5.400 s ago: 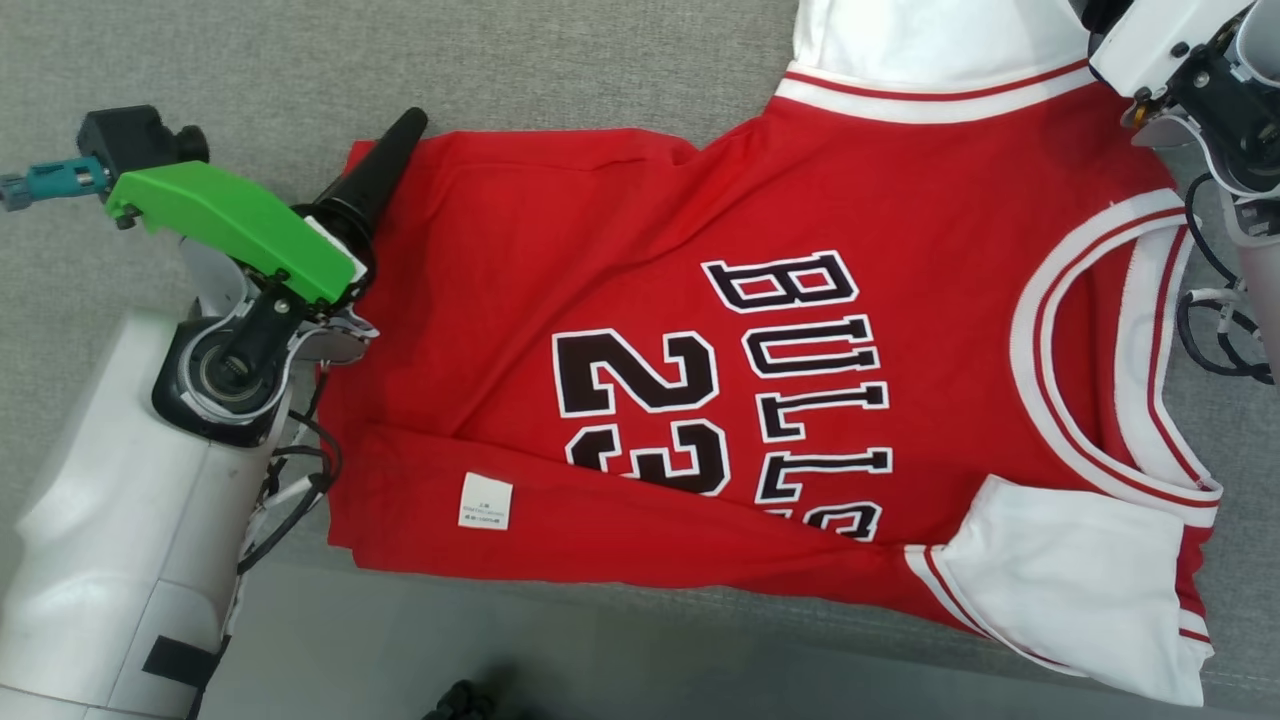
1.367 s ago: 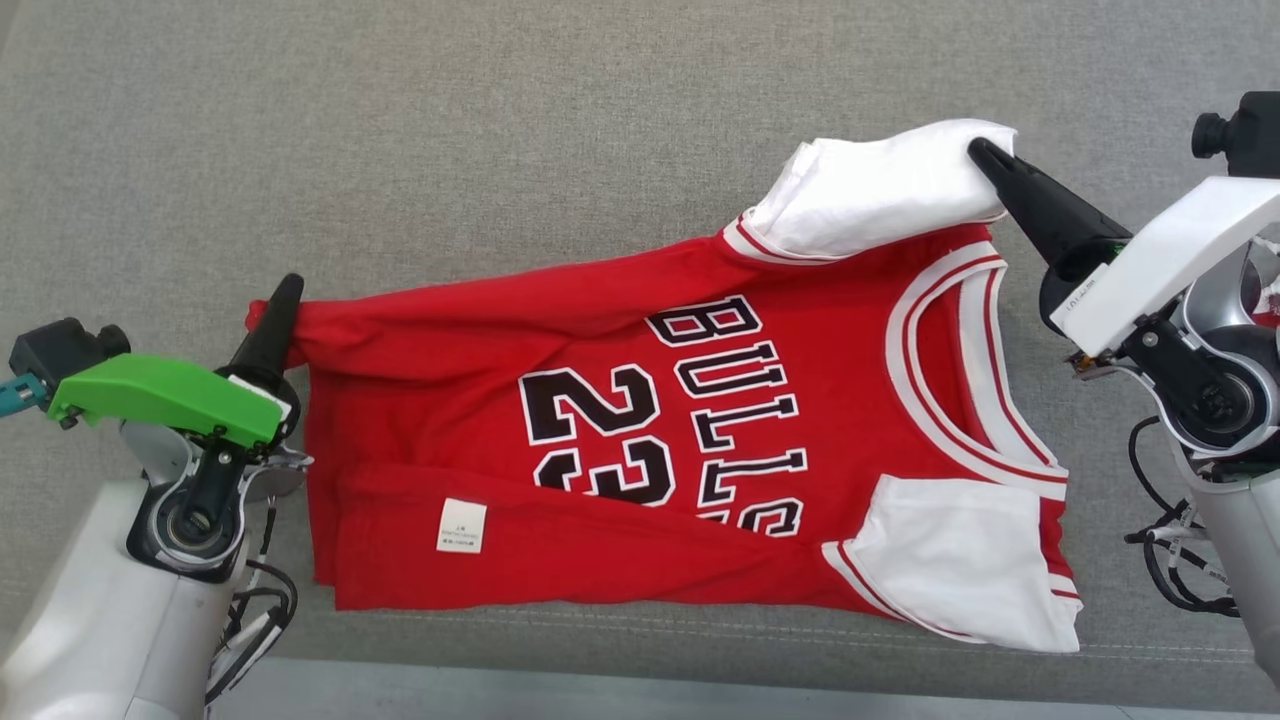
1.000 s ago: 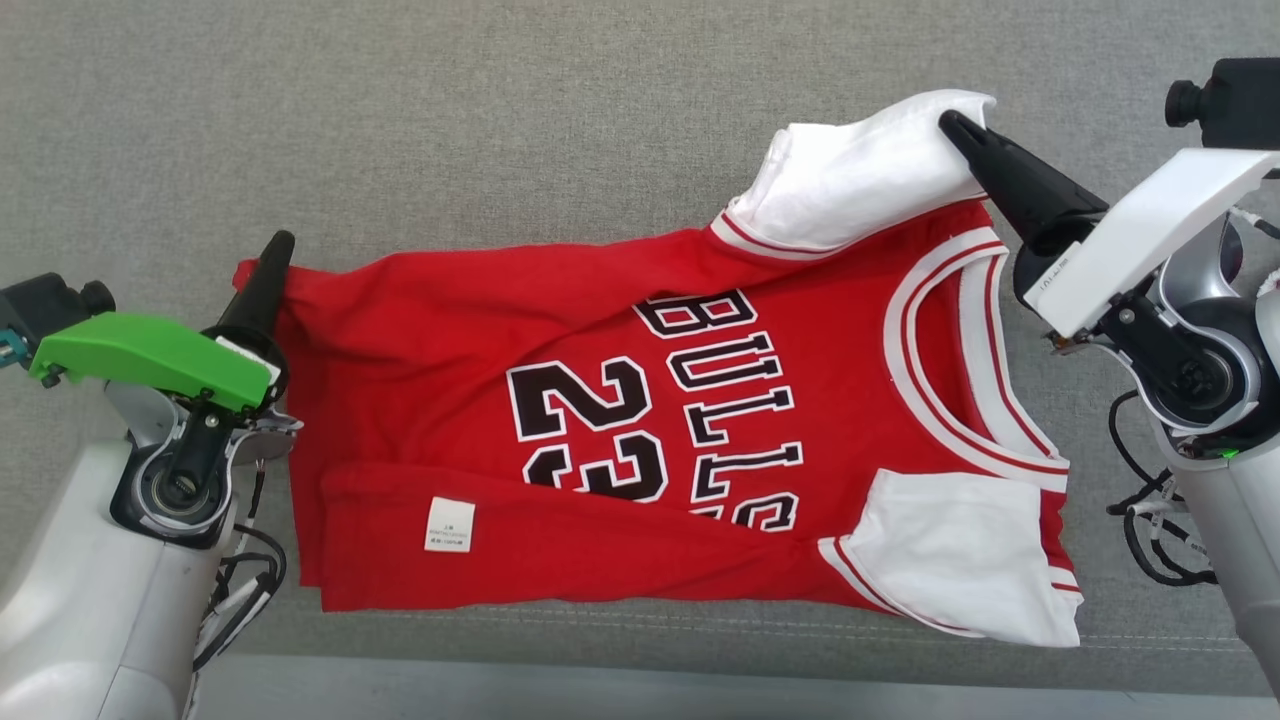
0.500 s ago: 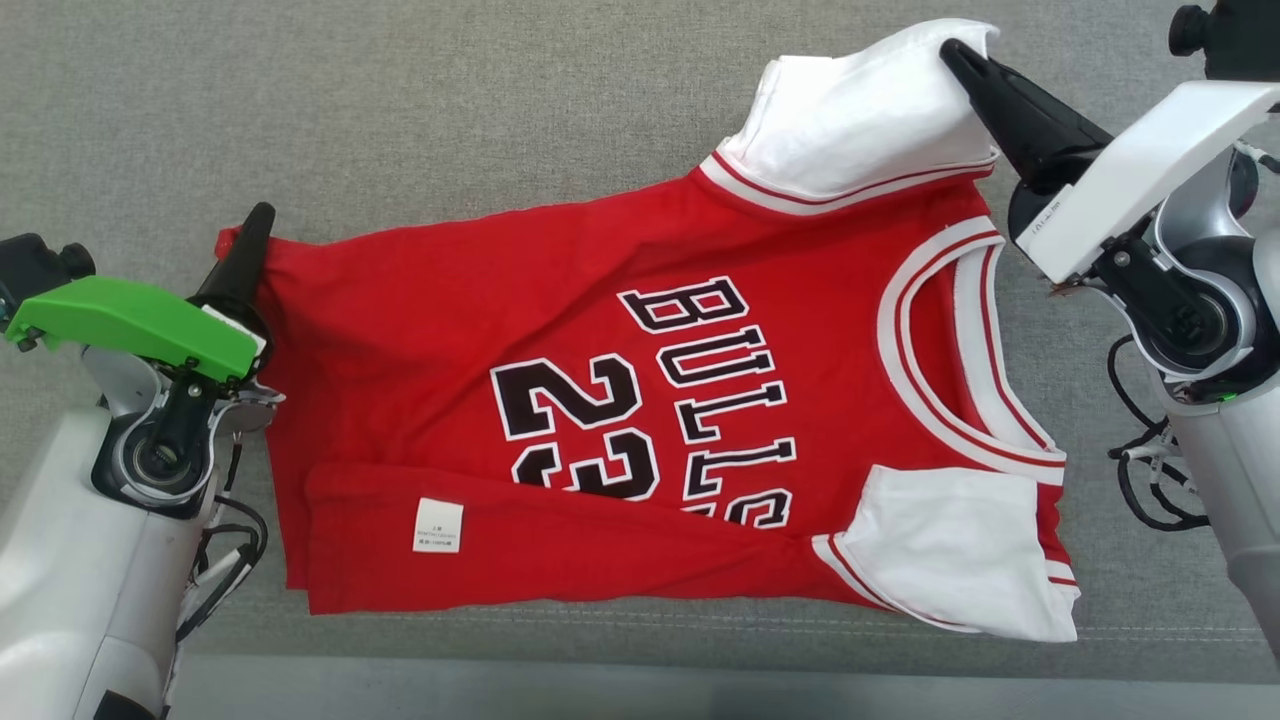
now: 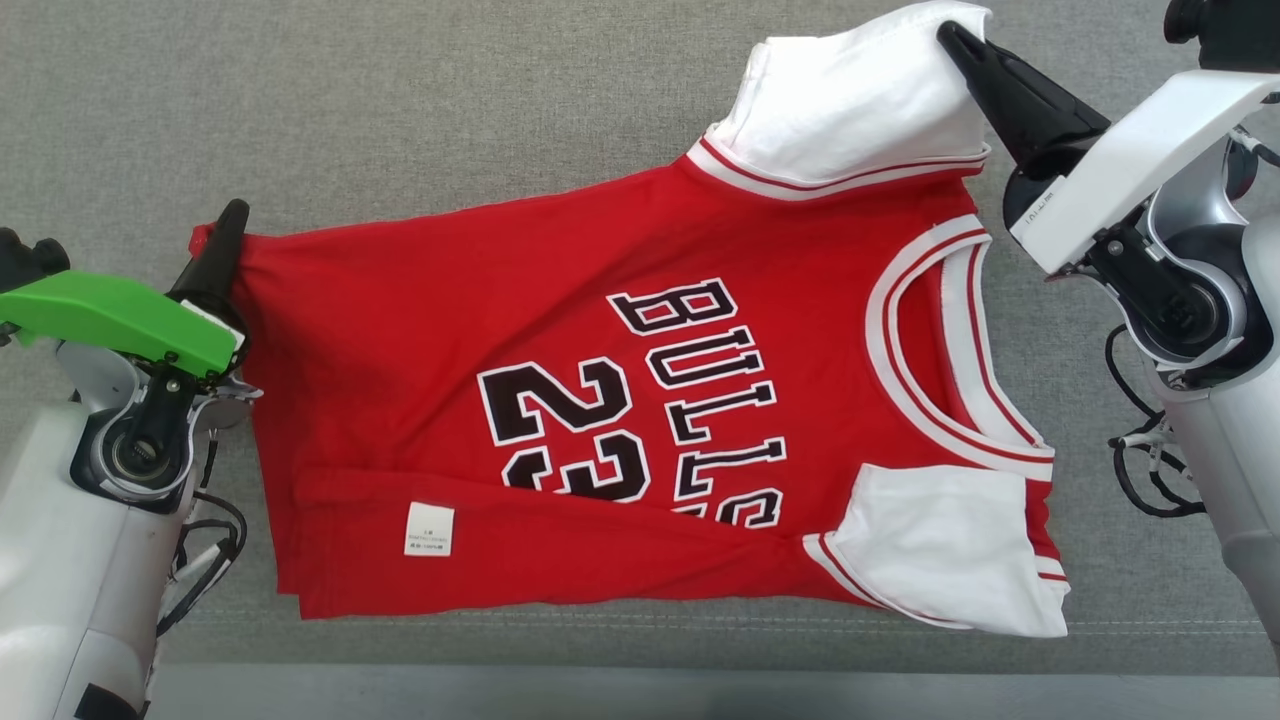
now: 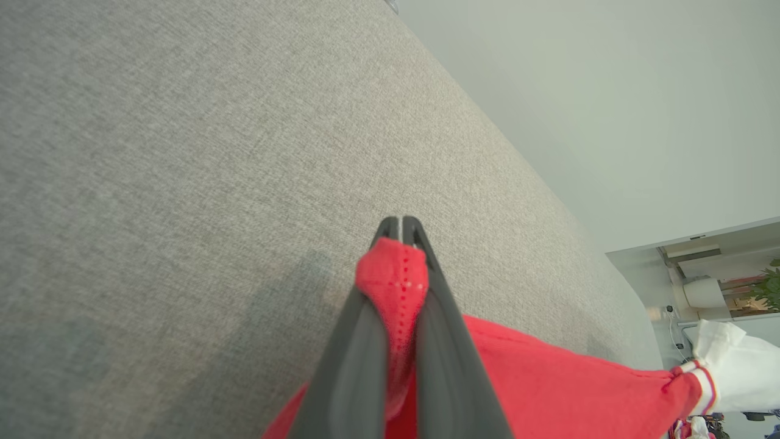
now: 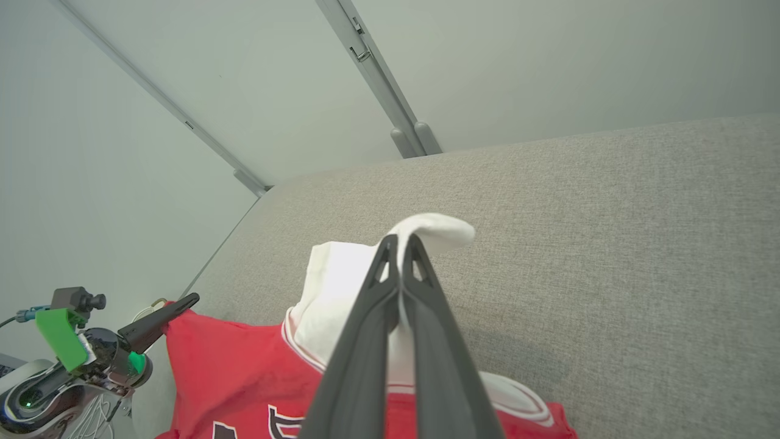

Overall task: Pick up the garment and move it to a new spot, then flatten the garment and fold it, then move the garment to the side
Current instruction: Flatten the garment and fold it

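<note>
The garment (image 5: 560, 300) is a red jersey with white sleeves and black "BULLS 23" lettering, lying on the grey cushion with its near long edge folded over. My left gripper (image 5: 232, 212) is shut on the far hem corner, whose red cloth (image 6: 395, 286) bunches between its fingers. At the upper right, my right gripper (image 5: 948, 33) is shut on the far white sleeve (image 5: 850, 95). The sleeve (image 7: 341, 277) drapes around that gripper (image 7: 400, 239) in the right wrist view. Both pinched corners ride slightly above the cushion.
Around the jersey the grey upholstered cushion (image 5: 420, 100) runs wide at the far side. Its front edge (image 5: 640, 690) lies just below the jersey's near fold. A pale wall (image 7: 244, 73) with a metal rail stands behind.
Both grippers have pinched and lifted the far edge of the jersey. The left jaws have closed fully on the hem corner.
</note>
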`<state>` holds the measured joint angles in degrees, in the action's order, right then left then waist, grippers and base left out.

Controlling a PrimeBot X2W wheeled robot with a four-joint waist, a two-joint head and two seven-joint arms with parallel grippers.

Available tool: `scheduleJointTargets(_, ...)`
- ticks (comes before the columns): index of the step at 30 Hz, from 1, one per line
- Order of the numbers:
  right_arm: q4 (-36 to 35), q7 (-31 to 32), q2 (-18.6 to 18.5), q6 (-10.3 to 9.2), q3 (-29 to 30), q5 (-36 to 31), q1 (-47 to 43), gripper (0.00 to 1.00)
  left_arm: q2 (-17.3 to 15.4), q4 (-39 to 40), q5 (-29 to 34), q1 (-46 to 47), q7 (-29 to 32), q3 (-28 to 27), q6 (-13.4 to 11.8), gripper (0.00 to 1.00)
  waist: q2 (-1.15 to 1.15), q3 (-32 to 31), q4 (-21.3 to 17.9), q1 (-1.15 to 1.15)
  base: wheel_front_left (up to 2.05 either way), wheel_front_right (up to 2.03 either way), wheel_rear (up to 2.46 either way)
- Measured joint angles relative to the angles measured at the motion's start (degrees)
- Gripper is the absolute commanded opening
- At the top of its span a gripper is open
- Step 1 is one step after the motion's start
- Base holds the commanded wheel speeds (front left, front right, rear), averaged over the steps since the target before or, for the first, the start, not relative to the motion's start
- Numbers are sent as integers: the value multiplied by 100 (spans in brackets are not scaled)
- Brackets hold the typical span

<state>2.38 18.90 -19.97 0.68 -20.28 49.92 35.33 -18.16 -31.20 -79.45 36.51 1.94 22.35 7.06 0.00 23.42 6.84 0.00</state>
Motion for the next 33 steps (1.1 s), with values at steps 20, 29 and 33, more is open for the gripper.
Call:
scheduleJointTargets(20, -7, -534, -58, 352, -174, -164, -493, 0, -81, 99, 301, -347, -463, 138, 1, 0, 0, -361, -27, 0, 0, 0, 0)
scheduleJointTargets(29, -146, -712, -24, 352, -171, -96, -1026, 0, -56, 238, 291, -826, -620, 167, 1, 0, 0, -495, -13, 0, 0, 0, 0)
scheduleJointTargets(33, -226, -756, -41, 352, -149, -96, -1155, 0, -53, 322, 281, -877, -700, 166, 1, 0, 0, -523, -24, 0, 0, 0, 0)
